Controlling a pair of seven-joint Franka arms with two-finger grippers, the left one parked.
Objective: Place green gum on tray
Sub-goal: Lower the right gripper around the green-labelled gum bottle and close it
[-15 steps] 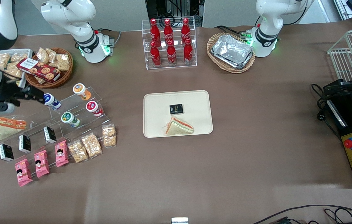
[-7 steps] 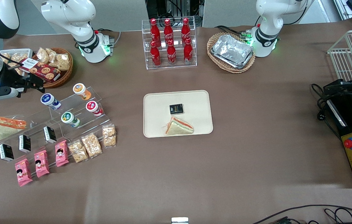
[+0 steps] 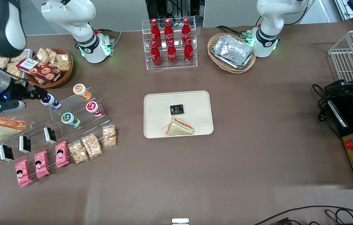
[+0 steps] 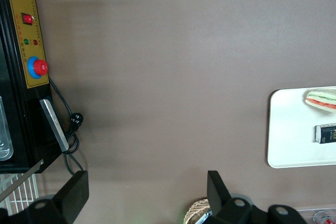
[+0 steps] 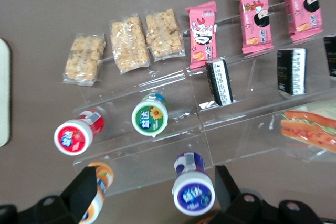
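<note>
The green gum (image 3: pixel 68 119) (image 5: pixel 149 118) lies in a clear acrylic step rack (image 3: pixel 79 107), its green lid facing up. The cream tray (image 3: pixel 157 100) (image 4: pixel 289 129) sits mid-table toward the parked arm's end from the rack and holds a sandwich (image 3: pixel 179 127) and a small black packet (image 3: pixel 176 109). My gripper (image 3: pixel 40 92) (image 5: pixel 155 192) hangs open over the rack's upper step, next to the blue-lidded bottle (image 3: pixel 50 101) (image 5: pixel 193 191). It holds nothing. The green gum is one step nearer the front camera than the gripper.
Red-lidded (image 3: pixel 93 107) and orange-lidded (image 3: pixel 80 90) bottles share the rack. Black packets (image 3: pixel 50 135), pink snack bags (image 3: pixel 41 164) and cracker packs (image 3: pixel 92 145) fill the lower steps, and a wrapped sandwich (image 3: pixel 7 127) lies on the upper one. A snack basket (image 3: pixel 51 67), cola bottle stand (image 3: pixel 169 43) and foil trays (image 3: pixel 232 51) stand farther back.
The gripper has come down a little and shifted slightly sideways over the rack beside the blue-lidded bottle. The bottles and tray have not moved.
</note>
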